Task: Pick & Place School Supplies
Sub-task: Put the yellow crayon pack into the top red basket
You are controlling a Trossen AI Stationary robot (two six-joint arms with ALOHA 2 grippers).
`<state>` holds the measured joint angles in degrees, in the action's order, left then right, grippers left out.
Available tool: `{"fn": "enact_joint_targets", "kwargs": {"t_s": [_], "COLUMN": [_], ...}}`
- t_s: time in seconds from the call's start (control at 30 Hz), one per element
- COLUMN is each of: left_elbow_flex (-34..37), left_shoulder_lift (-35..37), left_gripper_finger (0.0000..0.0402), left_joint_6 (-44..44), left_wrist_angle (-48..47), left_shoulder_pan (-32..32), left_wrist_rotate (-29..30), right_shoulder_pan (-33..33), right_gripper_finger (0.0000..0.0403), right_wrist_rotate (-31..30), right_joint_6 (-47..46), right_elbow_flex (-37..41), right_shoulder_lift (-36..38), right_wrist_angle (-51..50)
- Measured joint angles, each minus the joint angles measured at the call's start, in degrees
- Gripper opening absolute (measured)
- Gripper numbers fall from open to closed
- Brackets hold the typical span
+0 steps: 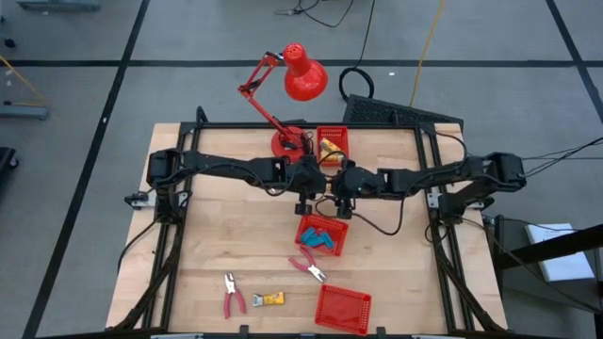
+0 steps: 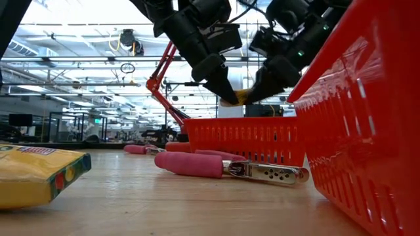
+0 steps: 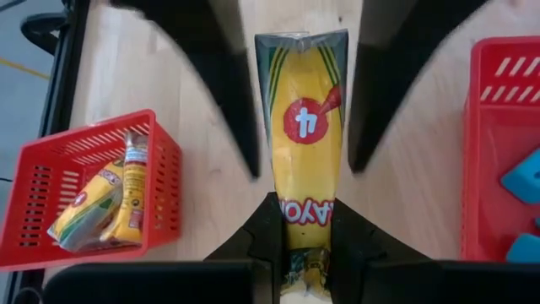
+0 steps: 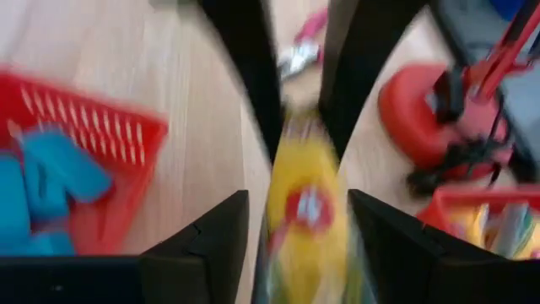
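Centrally in the high view, above the wooden table and just over the red mesh basket with blue erasers: apparently a handover. Left gripper clamped tight on one end of the yellow crayon pack, holding it level. Right gripper spread on both sides of the other end, not yet touching, probably to take it.
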<state>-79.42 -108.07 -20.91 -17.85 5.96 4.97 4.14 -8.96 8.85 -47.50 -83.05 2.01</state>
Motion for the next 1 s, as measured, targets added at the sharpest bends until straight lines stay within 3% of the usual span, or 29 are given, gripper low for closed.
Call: {"fn": "enact_joint_targets", "kwargs": {"t_s": [0.17, 0.33, 0.67, 0.73, 1.0], "left_elbow_flex": [0.0, 0.0, 0.0, 0.0, 0.0], "left_shoulder_lift": [0.0, 0.0, 0.0, 0.1, 3.7], "left_gripper_finger": [0.0051, 0.0051, 0.0051, 0.0072, 0.0220], "left_joint_6": [-0.3, -0.4, -0.8, -2.1, -1.6], "left_wrist_angle": [-0.1, 0.0, 0.4, 0.3, -0.6], "left_shoulder_pan": [0.1, 0.2, 0.3, 0.3, 0.8], "left_wrist_rotate": [0.0, 0.0, 0.0, 0.1, 3.4], "right_shoulder_pan": [0.0, 0.0, 0.0, 0.1, 1.8], "right_gripper_finger": [0.0144, 0.0077, 0.0072, 0.0072, 0.0069], "right_wrist_rotate": [-0.1, -0.2, -2.2, -2.9, -3.0], "right_joint_6": [0.0, 0.0, 0.8, 0.9, 0.6], "right_elbow_flex": [0.2, 0.1, 0.1, 0.1, 0.1], "right_shoulder_lift": [0.1, 0.0, 0.0, 0.0, 0.0], "right_wrist_angle": [0.0, 0.1, 0.0, 0.0, 0.0]}}
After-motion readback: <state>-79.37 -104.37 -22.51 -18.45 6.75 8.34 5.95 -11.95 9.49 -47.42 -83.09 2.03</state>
